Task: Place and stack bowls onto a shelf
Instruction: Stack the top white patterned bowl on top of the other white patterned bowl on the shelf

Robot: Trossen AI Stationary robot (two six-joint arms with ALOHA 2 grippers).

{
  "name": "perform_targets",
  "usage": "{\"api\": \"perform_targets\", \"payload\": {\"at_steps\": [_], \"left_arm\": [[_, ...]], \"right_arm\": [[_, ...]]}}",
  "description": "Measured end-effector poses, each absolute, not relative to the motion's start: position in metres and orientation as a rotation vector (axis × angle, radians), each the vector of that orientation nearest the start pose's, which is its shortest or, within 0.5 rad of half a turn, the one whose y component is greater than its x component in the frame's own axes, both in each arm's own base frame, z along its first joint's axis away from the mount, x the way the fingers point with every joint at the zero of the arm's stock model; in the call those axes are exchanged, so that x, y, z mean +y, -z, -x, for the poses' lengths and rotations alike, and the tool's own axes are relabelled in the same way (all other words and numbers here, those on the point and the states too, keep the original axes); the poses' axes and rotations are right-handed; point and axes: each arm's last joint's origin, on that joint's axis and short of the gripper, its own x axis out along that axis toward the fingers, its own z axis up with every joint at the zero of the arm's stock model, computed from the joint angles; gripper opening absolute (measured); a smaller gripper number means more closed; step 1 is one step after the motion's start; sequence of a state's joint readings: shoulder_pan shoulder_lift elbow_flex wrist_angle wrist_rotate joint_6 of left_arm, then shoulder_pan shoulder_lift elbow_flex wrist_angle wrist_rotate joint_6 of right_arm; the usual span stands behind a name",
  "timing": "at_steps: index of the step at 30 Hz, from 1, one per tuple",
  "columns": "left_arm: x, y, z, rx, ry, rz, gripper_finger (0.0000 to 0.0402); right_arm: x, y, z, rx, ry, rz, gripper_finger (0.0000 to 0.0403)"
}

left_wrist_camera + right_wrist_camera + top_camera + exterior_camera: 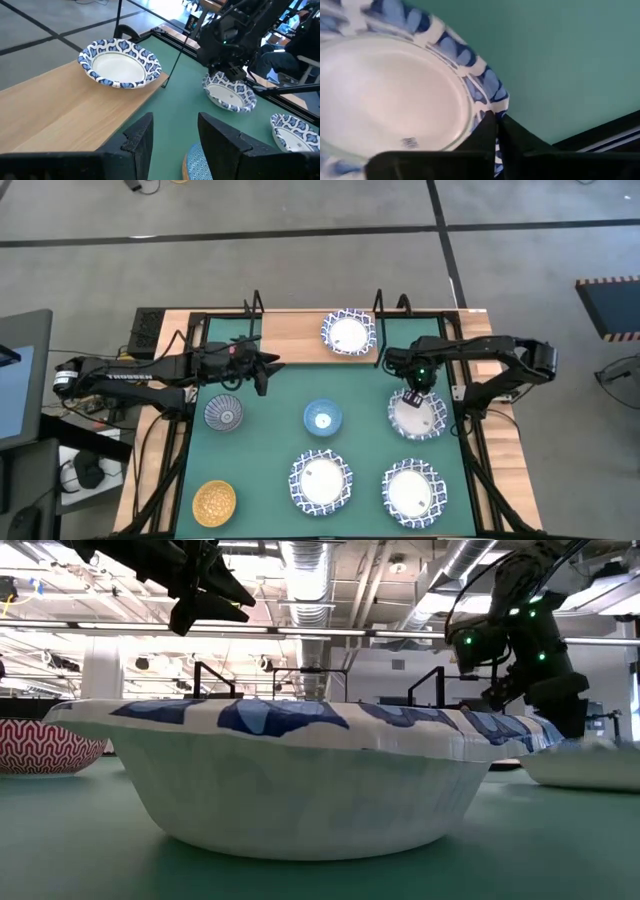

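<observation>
The shelf (290, 335) stands at the mat's far edge, with one white blue-rimmed bowl (348, 332) on its right part; that bowl also shows in the left wrist view (120, 62). My right gripper (408, 394) is shut on the rim of another white blue-rimmed bowl (420, 416) at the mat's right. My left gripper (268, 370) hovers open and empty just near of the shelf's left part, above the mat; its fingers (145, 137) stand apart. The light blue bowl (322, 418) and the grey-blue patterned bowl (223, 413) rest on the mat. My right gripper pinches the white bowl's rim (496, 102) between its two fingers, one on the inner side and one on the outer. In the high view it is the bowl's far-left rim (405, 402), with the fingers coming from above. Whether the bowl is off the mat, I cannot tell.
Two more white blue-rimmed bowls (321, 482) (413, 491) and the golden-yellow bowl (214, 502) sit along the mat's near edge. A red bowl (45, 745) shows only in the low view, at the left. The shelf's left and middle parts (270, 340) are bare.
</observation>
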State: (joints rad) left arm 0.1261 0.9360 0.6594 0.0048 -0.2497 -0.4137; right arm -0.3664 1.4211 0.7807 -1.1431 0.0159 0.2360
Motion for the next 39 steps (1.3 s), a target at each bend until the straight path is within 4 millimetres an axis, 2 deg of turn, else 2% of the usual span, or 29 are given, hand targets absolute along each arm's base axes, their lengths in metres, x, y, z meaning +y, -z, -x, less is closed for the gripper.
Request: {"api": "perform_targets", "payload": {"at_steps": [6,10,14,18,22,25,28,33,39], "left_arm": [[0.032,-0.282,-0.206,0.198,-0.371,0.390,0.0139],[0.032,-0.285,-0.207,0.158,-0.365,0.391,0.0139],[0.033,-0.287,-0.218,0.098,-0.346,0.371,0.0139],[0.036,-0.289,-0.243,0.135,-0.325,0.332,0.0140],[0.040,-0.296,-0.279,0.178,-0.313,0.285,0.0140],[0.043,-0.310,-0.304,0.188,-0.309,0.262,0.0140],[0.047,-0.325,-0.325,0.268,-0.314,0.201,0.0140],[0.051,-0.340,-0.349,0.436,-0.351,0.091,0.0140],[0.060,-0.339,-0.368,0.518,-0.318,0.069,0.0150]], "right_arm": [[-0.050,-0.193,-0.179,1.602,0.516,-0.599,0.0023],[-0.034,-0.218,-0.183,1.463,0.568,-0.598,0.0032],[-0.023,-0.246,-0.194,1.291,0.605,-0.570,0.0022],[-0.018,-0.272,-0.211,1.134,0.656,-0.523,0.0023],[-0.017,-0.292,-0.227,1.031,0.758,-0.445,0.0026],[-0.018,-0.303,-0.239,0.964,0.814,-0.441,0.0024],[-0.019,-0.314,-0.248,0.912,0.838,-0.454,0.0026],[-0.021,-0.329,-0.260,0.844,0.873,-0.442,0.0028],[-0.021,-0.338,-0.264,0.795,0.849,-0.440,0.0028]]}}
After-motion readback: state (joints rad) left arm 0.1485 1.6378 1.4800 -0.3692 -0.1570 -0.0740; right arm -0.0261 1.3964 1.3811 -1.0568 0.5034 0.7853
